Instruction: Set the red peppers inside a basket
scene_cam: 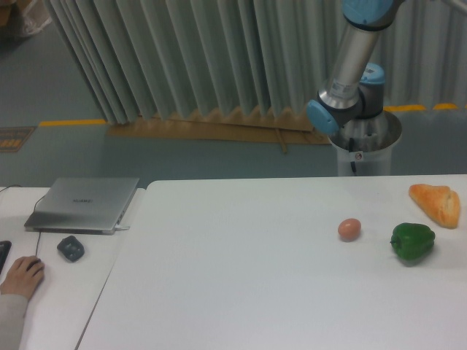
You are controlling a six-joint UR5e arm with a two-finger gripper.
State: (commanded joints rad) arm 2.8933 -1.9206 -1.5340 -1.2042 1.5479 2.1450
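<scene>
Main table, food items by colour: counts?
Green: 1, green bell pepper
Orange-brown: 1, bread loaf
Pinkish-brown: 1, egg
Red: 0, no red pepper in view
Total: 3

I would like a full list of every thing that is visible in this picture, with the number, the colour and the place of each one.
green bell pepper: 1, green, right part of the white table
bread loaf: 1, orange-brown, right edge, behind the pepper
egg: 1, brown, left of the pepper
laptop: 1, silver, closed, on the side desk at left
small dark object: 1, dark grey, in front of the laptop
red pepper: none visible
basket: none visible
person's hand: 1, bottom left, on the desk
robot arm: 1, silver and blue, behind the table at right; gripper out of view
</scene>
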